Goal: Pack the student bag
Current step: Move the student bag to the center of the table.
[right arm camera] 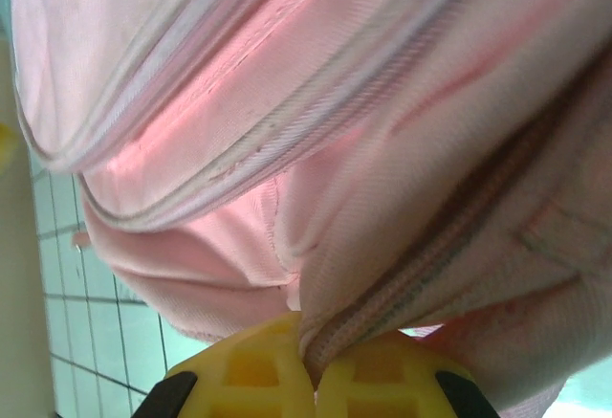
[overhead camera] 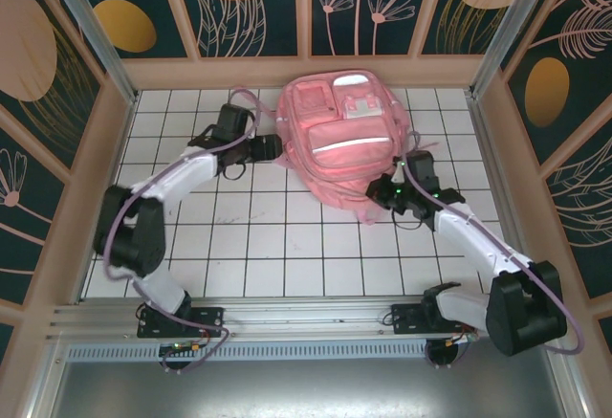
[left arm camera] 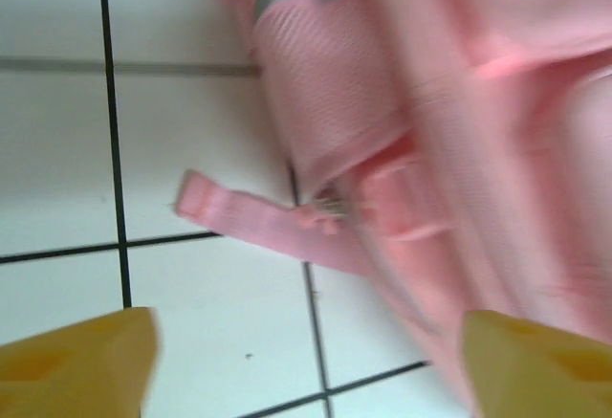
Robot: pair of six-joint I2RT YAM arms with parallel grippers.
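Arms stand bolted at the near edge of the white gridded table (overhead camera: 287, 246). We find the right gripper (overhead camera: 380, 193) clamped on a zip seam at the near right corner of the student bag (overhead camera: 344, 136), a large pink fabric backpack; its yellow fingers (right arm camera: 249, 370) meet around the fabric. We find the left gripper (overhead camera: 271, 146) just beside the bag's left flank, jaws spread wide, holding nothing. A loose pink strap (left arm camera: 244, 217) lies flat on the tiles ahead. The bag lies front-up, near the far edge.
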